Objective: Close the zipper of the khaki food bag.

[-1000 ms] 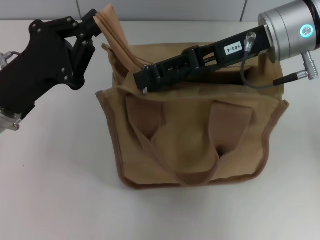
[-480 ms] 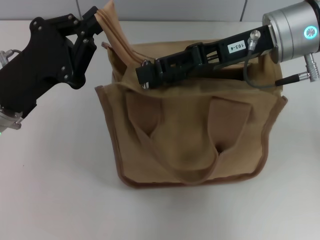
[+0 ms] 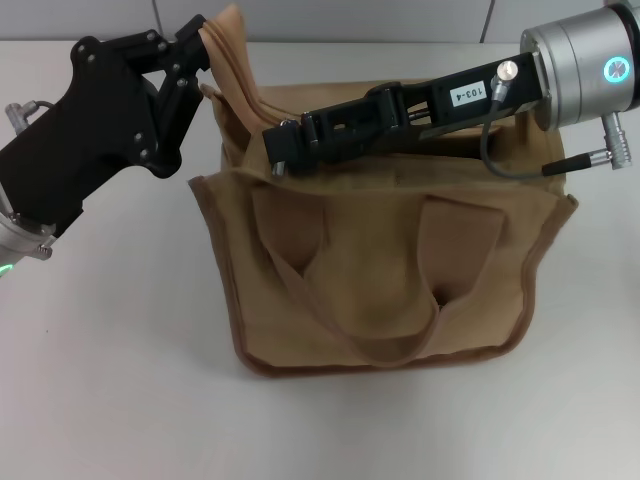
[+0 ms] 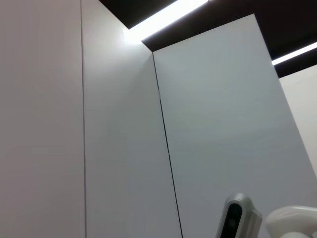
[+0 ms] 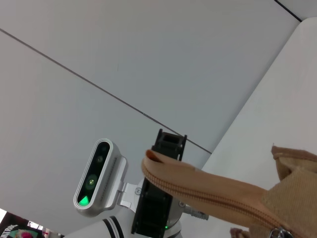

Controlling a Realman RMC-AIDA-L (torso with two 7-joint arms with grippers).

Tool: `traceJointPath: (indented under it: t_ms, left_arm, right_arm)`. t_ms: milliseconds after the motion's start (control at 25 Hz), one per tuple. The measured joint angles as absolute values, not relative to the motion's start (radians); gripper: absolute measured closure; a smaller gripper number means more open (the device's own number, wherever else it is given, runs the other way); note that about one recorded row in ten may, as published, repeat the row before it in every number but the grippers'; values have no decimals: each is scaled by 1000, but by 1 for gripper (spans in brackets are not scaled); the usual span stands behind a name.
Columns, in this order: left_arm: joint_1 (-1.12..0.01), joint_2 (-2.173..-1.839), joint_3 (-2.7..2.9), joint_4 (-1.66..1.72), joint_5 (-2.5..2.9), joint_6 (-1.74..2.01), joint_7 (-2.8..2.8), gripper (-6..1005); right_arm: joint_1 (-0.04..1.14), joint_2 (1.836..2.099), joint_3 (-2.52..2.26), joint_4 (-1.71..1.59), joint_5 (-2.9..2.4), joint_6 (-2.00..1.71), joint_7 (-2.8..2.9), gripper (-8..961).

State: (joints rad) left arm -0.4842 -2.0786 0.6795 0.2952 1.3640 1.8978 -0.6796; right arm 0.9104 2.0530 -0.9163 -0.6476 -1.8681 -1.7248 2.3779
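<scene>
The khaki food bag (image 3: 385,265) stands upright on the white surface (image 3: 110,380), its front panel and looped strap handle facing the head camera, with bare surface open on its left, front and right. The left hand (image 3: 203,45) is clamped on the raised end of the zipper (image 3: 232,60) tape at the bag's rear left corner, holding it up and taut above the rim; the right wrist view shows the same tape end (image 5: 208,191) pinched between the black fingers. The right hand (image 3: 283,150) reaches in across the bag's open top from the right, its tip at the small silver slider close to the tape's left end, near the left hand; whether its fingers are together or apart cannot be told. The bag's brown piped front edge lies clear below both arms. Compared with one second ago, the right hand's tip has shifted slightly leftward and up along the zipper, and the left hand has moved slightly to the right.
</scene>
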Motion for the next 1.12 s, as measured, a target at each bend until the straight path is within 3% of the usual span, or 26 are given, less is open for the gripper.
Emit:
traceJointPath:
  t_ms: [1120]
  left_arm:
    - [-511,-2079,683,285,1369,1938,-692,991]
  right_arm:
    - [895,2062,-914,-632,-1865,-1682,2318,175]
